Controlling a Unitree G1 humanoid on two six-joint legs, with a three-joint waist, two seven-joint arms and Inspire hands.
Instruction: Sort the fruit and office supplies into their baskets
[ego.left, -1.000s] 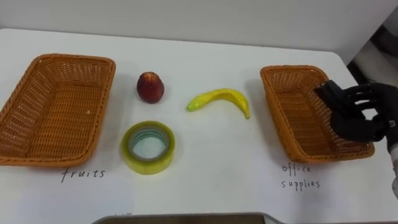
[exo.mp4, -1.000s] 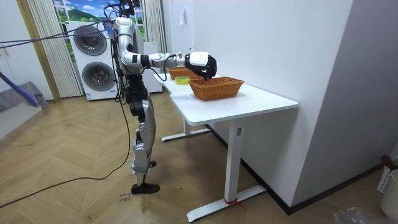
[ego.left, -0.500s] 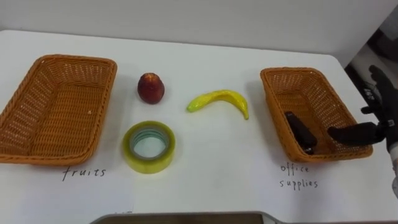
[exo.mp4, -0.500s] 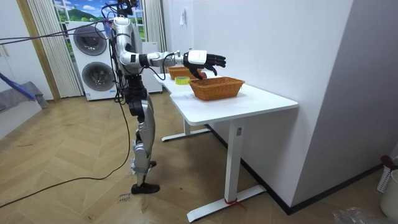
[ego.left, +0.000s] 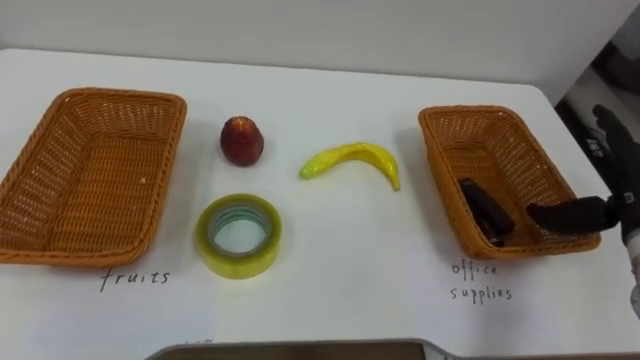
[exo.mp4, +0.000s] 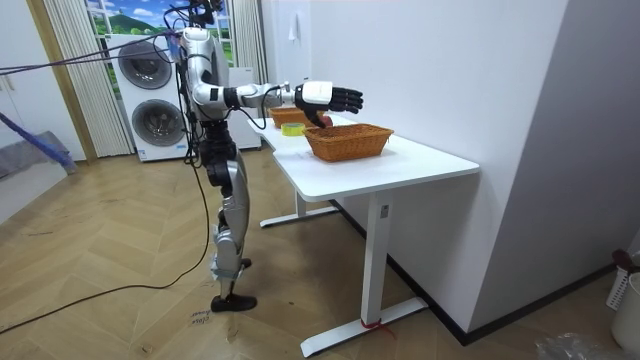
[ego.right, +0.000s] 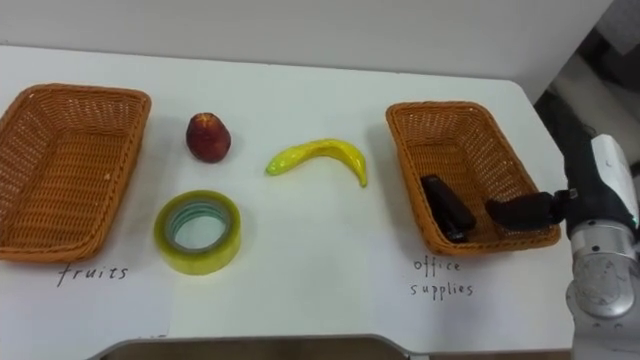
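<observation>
In the left eye view my right hand (ego.left: 572, 214) is at the near right corner of the right-hand woven wicker basket (ego.left: 440, 190). The thumb reaches across the rim, the fingers are straight and spread, and the hand holds nothing. The dark oblong stapler (ego.left: 484, 211) lies on that basket's floor toward the near end, apart from my thumb. To the left, on the white table (ego.left: 330, 300), lie the curved yellow banana (ego.left: 355, 160) and the red round fruit (ego.left: 242, 140). The yellow-green roll of tape (ego.left: 238, 236) sits nearer me. The left-hand wicker basket (ego.left: 30, 190) is empty.

In the right eye view my thumb tip is just right of the stapler, over the basket's inside. I cannot tell whether it touches the wicker. I judge I should lift straight up before swinging left, so the thumb doesn't hook the rim and drag the basket.

In the room view I stand at the table's long side, with my right arm stretched level and the hand above the nearest basket. The tape is the only office item outside its basket, so I'd come down on it from above and pinch across its ring wall. I'd carry it high over the banana.
</observation>
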